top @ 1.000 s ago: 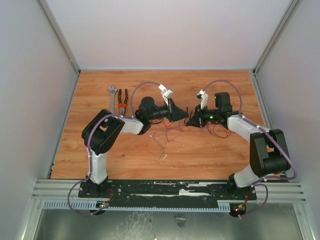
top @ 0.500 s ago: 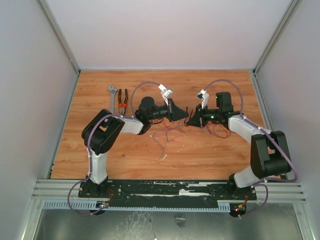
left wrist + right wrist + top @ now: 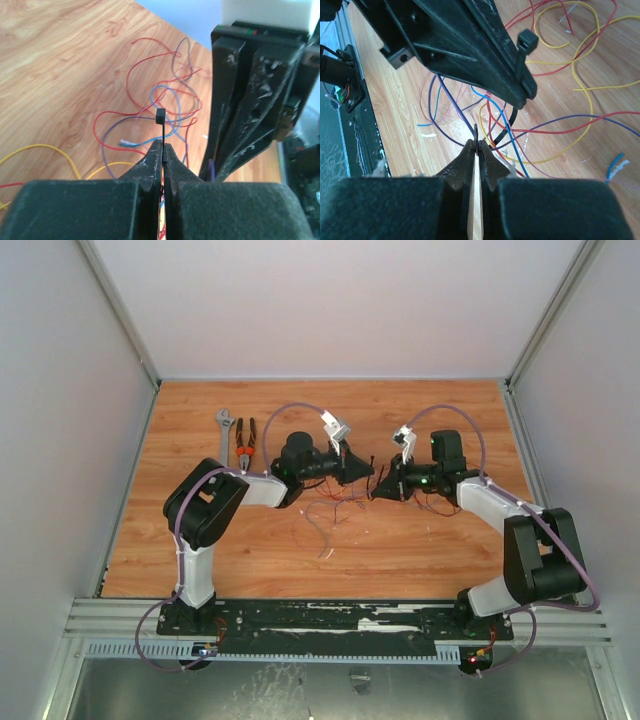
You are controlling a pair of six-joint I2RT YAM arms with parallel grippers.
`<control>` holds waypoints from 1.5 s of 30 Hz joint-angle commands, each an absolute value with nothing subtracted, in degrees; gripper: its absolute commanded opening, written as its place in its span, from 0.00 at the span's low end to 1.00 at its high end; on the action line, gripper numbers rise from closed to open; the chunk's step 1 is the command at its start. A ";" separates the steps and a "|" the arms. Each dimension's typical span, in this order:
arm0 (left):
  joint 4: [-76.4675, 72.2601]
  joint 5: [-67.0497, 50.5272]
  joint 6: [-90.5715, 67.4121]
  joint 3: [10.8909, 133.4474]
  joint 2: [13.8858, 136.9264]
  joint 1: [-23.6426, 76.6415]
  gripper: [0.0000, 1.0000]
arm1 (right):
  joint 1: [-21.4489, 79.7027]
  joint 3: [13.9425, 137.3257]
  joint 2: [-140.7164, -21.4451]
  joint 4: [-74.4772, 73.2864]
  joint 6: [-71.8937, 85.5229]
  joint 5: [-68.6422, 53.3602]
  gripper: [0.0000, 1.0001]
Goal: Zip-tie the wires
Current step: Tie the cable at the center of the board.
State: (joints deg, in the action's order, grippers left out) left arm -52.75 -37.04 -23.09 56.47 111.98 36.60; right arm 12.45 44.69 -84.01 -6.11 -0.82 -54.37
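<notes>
Black-wristed arms meet over the wires [image 3: 175, 107], left claw [image 3: 162, 148] and right claw [image 3: 477, 145] both pinching the zip tie [image 3: 161, 116].

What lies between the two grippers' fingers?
The zip tie, seen in the right wrist view: the left gripper pinches it below its head, and the strip curves down to the right gripper, shut on its tail. The wires lie behind.

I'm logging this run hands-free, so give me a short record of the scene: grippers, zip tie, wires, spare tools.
left gripper: shut on the zip tie, just below its head
right gripper: shut, seemingly pinching the zip tie's other end
wires: loose tangle on the table beneath both grippers
spare tools: pliers and wrench, side by side at far left, untouched
</notes>
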 commanded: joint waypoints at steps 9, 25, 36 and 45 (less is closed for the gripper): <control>-49.04 -34.56 -0.39 56.29 106.87 37.35 0.00 | 14.34 44.83 -84.55 -2.81 0.18 -55.59 0.00; -48.88 -31.75 17.91 52.12 102.88 38.75 0.00 | 16.12 45.64 -85.92 -1.75 -0.50 -57.18 0.00; -44.68 -29.77 30.33 51.73 100.24 39.80 0.00 | 16.73 44.85 -86.81 -1.69 -1.49 -58.15 0.00; -39.64 -26.90 41.47 51.56 98.94 40.94 0.00 | 16.74 44.70 -85.81 -2.19 -2.20 -58.48 0.00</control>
